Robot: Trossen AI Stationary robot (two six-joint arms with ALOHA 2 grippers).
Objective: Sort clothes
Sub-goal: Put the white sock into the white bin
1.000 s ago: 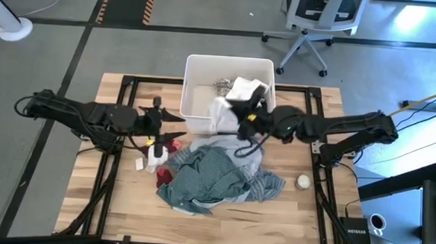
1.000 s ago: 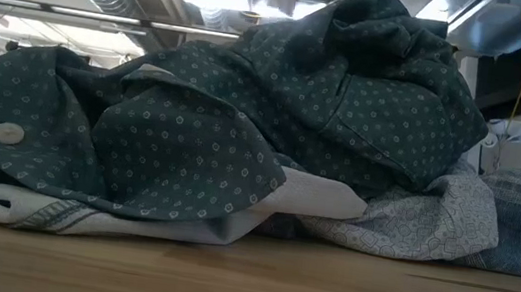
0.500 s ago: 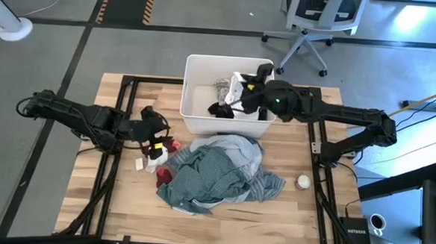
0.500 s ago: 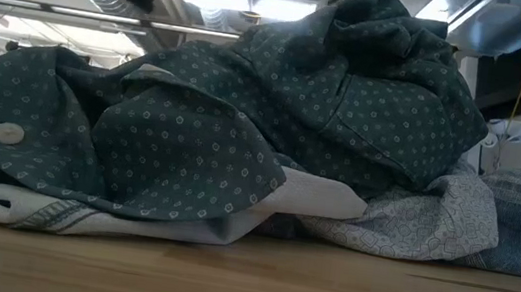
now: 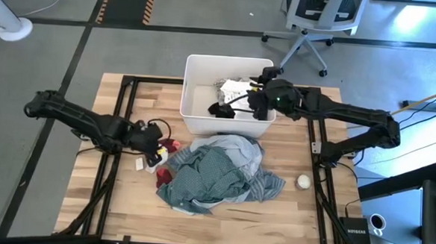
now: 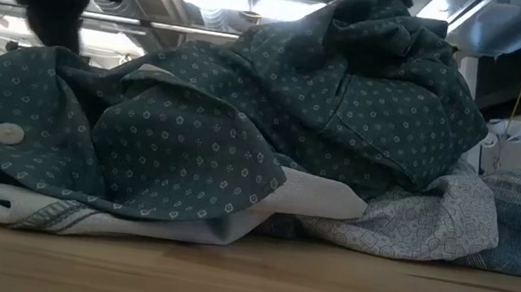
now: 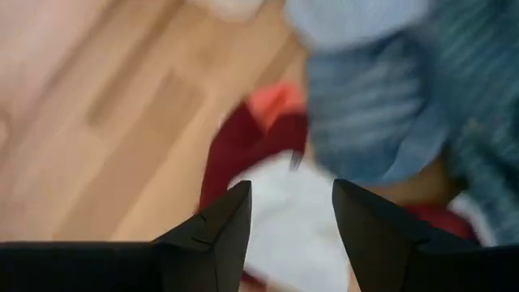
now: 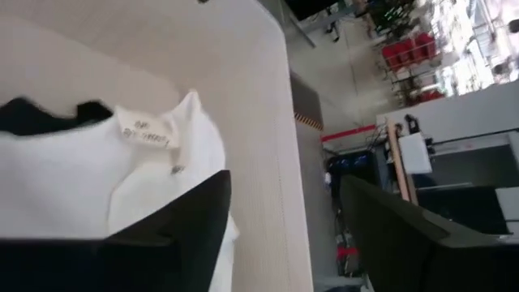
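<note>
**High view: both claws open, one over the tub, one at the edge of the pile**

High view, centre of the frame: the heap of clothes [image 5: 217,174] lies on the wooden bench [image 5: 116,206], a dark-green dotted shirt [image 5: 207,177] on top, a paler piece [image 5: 235,147] at its upper edge, a small red piece [image 5: 164,177] poking out at its left side. Just above the heap stands the white tub [image 5: 198,65], with a white garment [image 5: 238,87] and a black piece [image 5: 221,109] inside it.

The right claw [image 5: 259,85] reaches in from the right of the frame and hangs over the tub's upper right corner. Its wrist view shows the fingers [image 8: 174,235] spread apart with nothing between them, the white garment with its collar label right under them, against the tub wall [image 8: 268,122].

The left claw [image 5: 155,143] comes from the left and sits low at the pile's left edge. Its fingers [image 7: 219,235] stand apart, empty, just above a white piece [image 7: 288,219] lying on red cloth [image 7: 235,150], with striped blue fabric [image 7: 381,122] beside it.

A small white ball [image 5: 303,182] rests on the bench to the right of the heap.

From the low view, dotted dark-green fabric [image 6: 243,124] fills the frame, with grey-white patterned cloth [image 6: 431,229] at lower right.
</note>
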